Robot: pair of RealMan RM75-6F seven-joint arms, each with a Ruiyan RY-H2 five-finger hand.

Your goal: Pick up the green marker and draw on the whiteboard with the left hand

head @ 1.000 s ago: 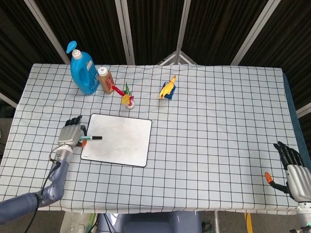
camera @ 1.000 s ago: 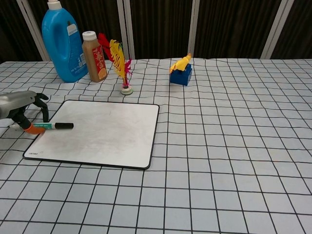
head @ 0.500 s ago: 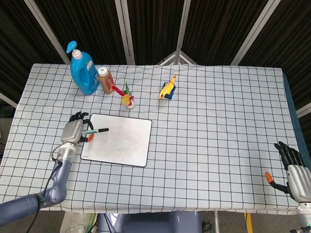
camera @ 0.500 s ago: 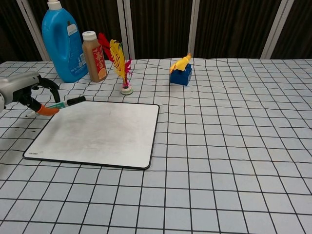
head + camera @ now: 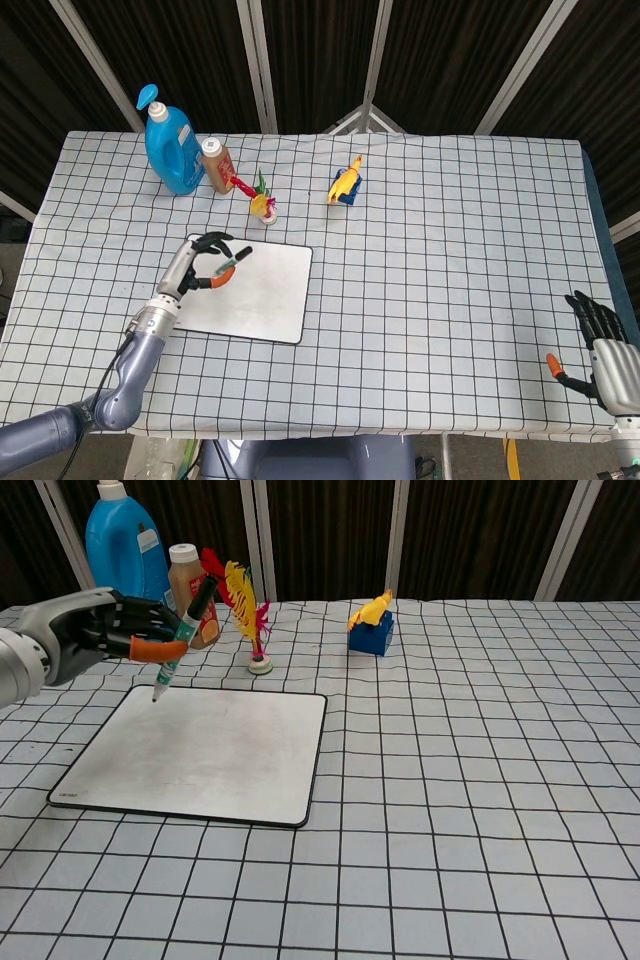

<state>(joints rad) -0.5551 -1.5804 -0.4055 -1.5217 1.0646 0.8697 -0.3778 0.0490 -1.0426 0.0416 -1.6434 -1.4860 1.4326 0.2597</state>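
Observation:
The whiteboard [image 5: 255,300] [image 5: 220,755] lies flat on the checked cloth at the left front. My left hand [image 5: 200,265] [image 5: 95,628] hovers over the board's far left corner and grips the green marker [image 5: 226,268] [image 5: 183,635]. The marker stands tilted, black cap up, its tip pointing down just above the board's corner. My right hand [image 5: 603,350] rests at the table's front right edge with its fingers spread and nothing in it; the chest view does not show it.
A blue detergent bottle [image 5: 170,145] [image 5: 125,565], a brown bottle [image 5: 215,165] [image 5: 190,595], a red and yellow feather toy [image 5: 260,200] [image 5: 245,610] and a blue and yellow block toy [image 5: 345,187] [image 5: 372,625] stand behind the board.
My left hand has lifted the marker off the board's left edge, moved it right and up, and tipped it from lying flat to nearly upright over the far left corner.

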